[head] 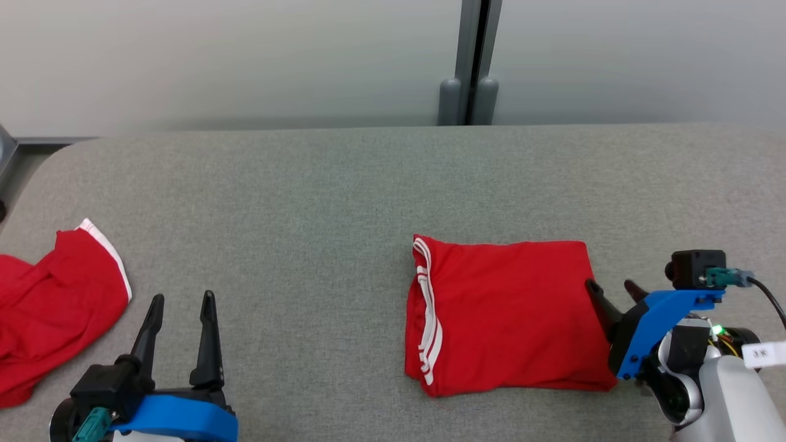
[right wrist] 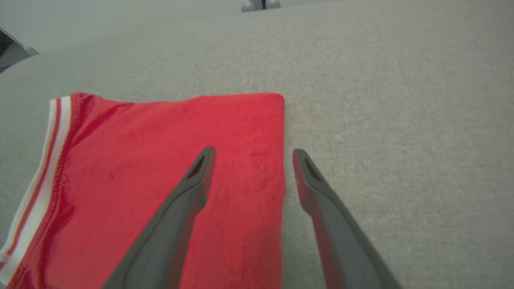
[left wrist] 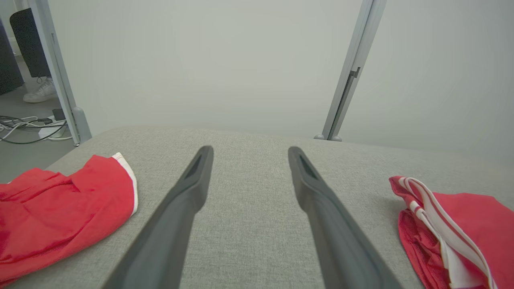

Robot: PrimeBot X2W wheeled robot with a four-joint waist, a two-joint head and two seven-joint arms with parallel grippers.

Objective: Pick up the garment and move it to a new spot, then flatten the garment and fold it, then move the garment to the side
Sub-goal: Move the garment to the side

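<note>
A red garment (head: 509, 313) with white stripes lies folded into a neat rectangle on the grey table (head: 344, 184), right of centre. In the right wrist view the garment (right wrist: 160, 168) has its right edge between my fingers. My right gripper (head: 611, 287) stands open at that edge, one finger over the cloth and one over the table, holding nothing. My left gripper (head: 181, 301) is open at the lower left, over bare table. In the left wrist view the left gripper (left wrist: 249, 154) points across the table, and the folded garment (left wrist: 461, 228) lies at the right.
A second red garment (head: 49, 307) with white trim lies crumpled at the table's left edge, also seen as a red heap (left wrist: 60, 212) in the left wrist view. A pale partition wall (head: 245, 55) with a grey post (head: 470, 61) stands behind the table. Cables (left wrist: 28, 128) lie on the floor.
</note>
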